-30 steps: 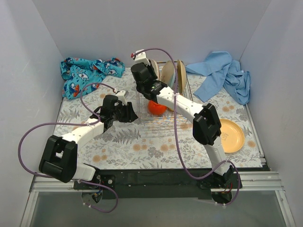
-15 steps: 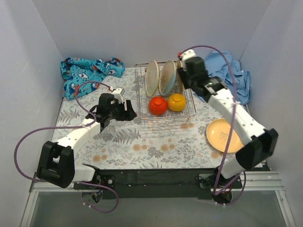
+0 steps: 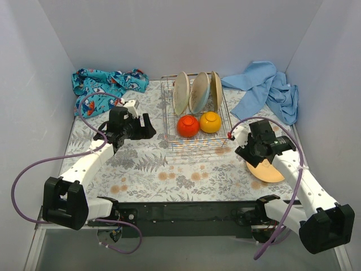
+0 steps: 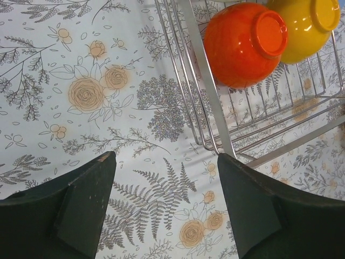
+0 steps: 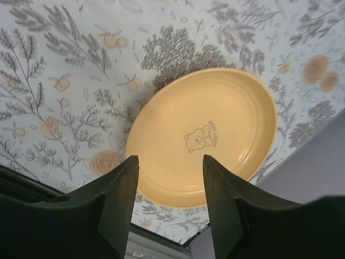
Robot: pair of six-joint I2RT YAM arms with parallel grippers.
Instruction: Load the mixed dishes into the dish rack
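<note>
Silver wire dish rack (image 4: 207, 81) mid-surface, holding upright plates (image 3: 181, 93) at rear, red bowl (image 3: 188, 126) and yellow bowl (image 3: 210, 122) base-up in front; yellow-orange plate (image 5: 215, 124) flat on floral surface (image 3: 146, 169), right of rack; right hand (image 5: 170, 161) spread above it, empty; left hand (image 4: 166, 159) spread, empty, beside rack's near-left corner.

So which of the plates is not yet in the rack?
The yellow-orange plate with the small bear print: it lies flat on the table below the right gripper, while the other plates stand upright in the dish rack.
</note>
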